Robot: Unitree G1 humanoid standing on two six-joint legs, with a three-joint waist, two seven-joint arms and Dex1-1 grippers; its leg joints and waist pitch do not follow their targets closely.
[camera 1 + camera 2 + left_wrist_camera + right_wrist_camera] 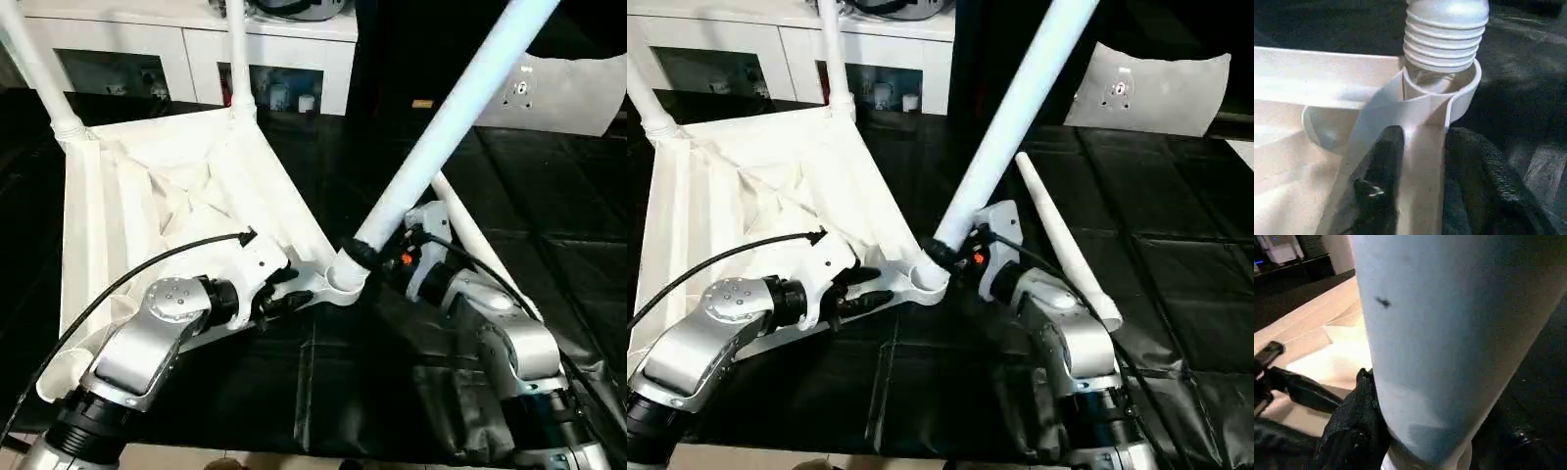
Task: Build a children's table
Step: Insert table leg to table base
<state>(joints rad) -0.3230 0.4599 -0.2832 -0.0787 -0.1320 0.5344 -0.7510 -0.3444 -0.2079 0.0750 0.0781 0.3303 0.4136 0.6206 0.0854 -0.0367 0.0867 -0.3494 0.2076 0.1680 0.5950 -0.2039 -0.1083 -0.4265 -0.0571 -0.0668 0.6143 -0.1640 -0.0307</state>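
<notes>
- Head view: left gripper [279, 289] nearest, fingers astride a rib of the upturned table top [147, 196] beside the near corner socket [338, 279]; narrow clamp on that rib.
- Right gripper [960, 253] closed around the leg [451, 117], long axis leaning up and away.
- Left wrist view: threaded leg end [1444, 34] sitting in socket, not fully down.
- Right wrist view: leg against black finger [1359, 426].
- Spare leg [1063, 240] on black mat [1176, 264], right arm nearer.

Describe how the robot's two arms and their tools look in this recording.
Both forearms are silver metal with rounded joint housings and black cuffs near the body. The left tool and right tool each have a white housing and two black fingers. A thin black cable arcs along each arm. The right tool's housing carries a small orange mark.
</notes>
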